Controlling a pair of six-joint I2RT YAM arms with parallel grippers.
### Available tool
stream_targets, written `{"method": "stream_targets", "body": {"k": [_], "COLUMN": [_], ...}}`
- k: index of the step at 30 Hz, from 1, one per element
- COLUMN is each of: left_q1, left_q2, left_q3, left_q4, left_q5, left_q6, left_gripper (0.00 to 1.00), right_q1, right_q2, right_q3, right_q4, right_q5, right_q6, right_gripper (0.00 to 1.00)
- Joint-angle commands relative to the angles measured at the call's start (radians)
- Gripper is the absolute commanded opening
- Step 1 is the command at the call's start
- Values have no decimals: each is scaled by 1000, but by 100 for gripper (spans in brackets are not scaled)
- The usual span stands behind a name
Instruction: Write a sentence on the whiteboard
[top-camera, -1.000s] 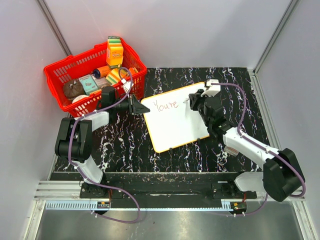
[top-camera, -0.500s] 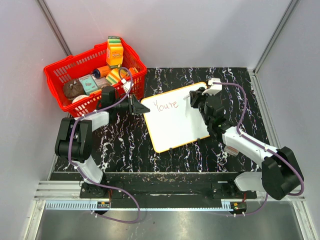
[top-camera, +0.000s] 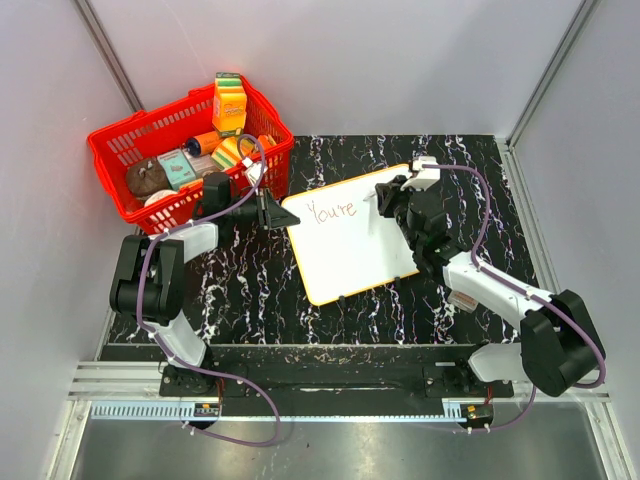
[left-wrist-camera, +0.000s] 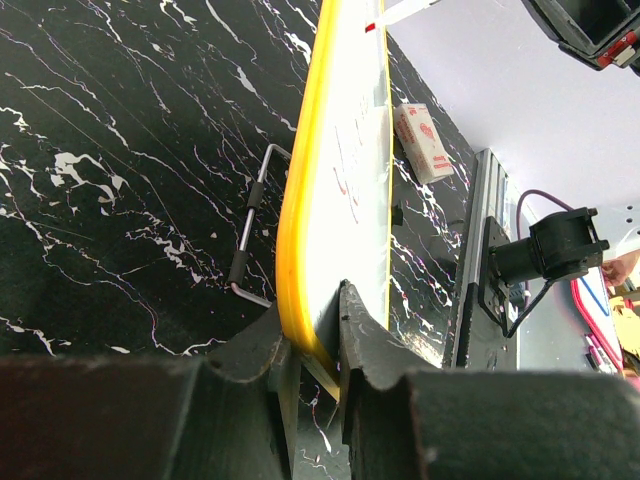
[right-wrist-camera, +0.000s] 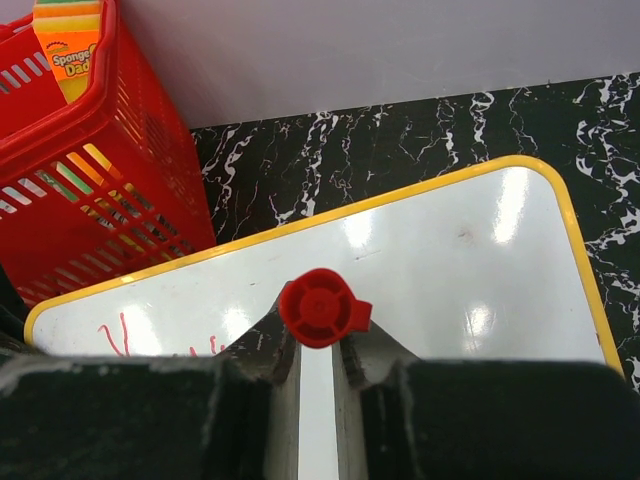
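Whiteboard (left-wrist-camera: 360, 230) edge in left jaws; sentence (top-camera: 332, 211) readable from top.

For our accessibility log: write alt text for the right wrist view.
The right pincer grips a red marker, seen end-on, over a yellow-rimmed whiteboard, black marbled table behind. The board's lower left shows red lettering; a red basket stands at left.

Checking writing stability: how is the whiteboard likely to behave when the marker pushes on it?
The whiteboard looks thin and flat, so probably stiff but light; unheld, it would likely slide. The left gripper clamps its yellow rim, which should steady it. Its glossy face shows glare, so the marker may skid.
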Motion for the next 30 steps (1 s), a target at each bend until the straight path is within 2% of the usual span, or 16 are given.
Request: {"method": "stream_targets", "body": {"k": [1, 17, 30], "left_q1": [-56, -56, -57], "left_q2": [36, 38, 38], "left_q3": [-27, -27, -27], "left_q4": [-58, -63, -63], "left_q5": [-60, -62, -62], "left_q6": [213, 216, 216], "left_gripper": [0, 0, 0], "right_q1": [-4, -5, -10], "right_q2": [0, -61, -63], "right_q3": [32, -32, -25], "right_q4": [20, -19, 7], "right_q5": [-37, -27, 42], "right_q6": [8, 8, 7], "right_gripper": [0, 0, 0]}}
